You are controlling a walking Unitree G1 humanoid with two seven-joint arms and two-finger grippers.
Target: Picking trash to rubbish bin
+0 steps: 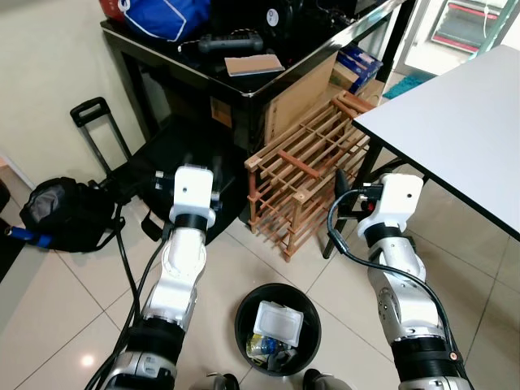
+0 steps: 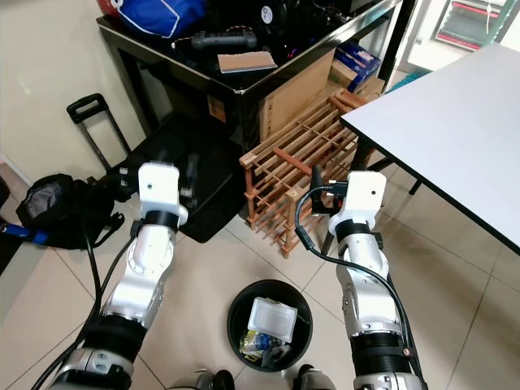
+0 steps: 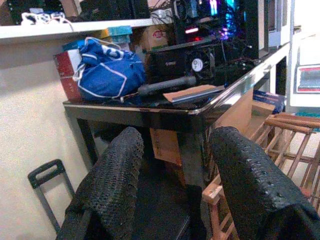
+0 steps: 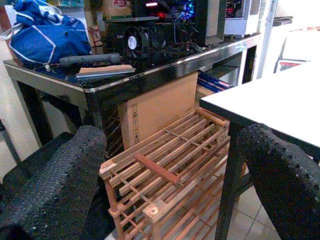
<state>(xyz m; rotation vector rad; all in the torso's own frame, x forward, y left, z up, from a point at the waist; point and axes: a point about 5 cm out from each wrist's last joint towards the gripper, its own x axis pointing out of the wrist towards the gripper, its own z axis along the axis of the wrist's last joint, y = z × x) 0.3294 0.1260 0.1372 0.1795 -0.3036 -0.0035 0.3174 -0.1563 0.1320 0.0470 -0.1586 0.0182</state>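
Both grippers are raised beyond the rubbish bin (image 1: 278,327), fingers spread wide and empty: left gripper (image 3: 175,185), right gripper (image 4: 170,180). In the bin lies a clear plastic tray (image 1: 278,320), the scraps beneath hard to identify. Beyond the bin stands a wooden rack (image 1: 305,175).

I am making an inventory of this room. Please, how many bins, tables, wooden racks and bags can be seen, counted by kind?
Rubbish bin: 1
Tables: 2, the black table and the white table
Wooden rack: 1
Bags: 2, the blue bag and the black bag
Total: 6
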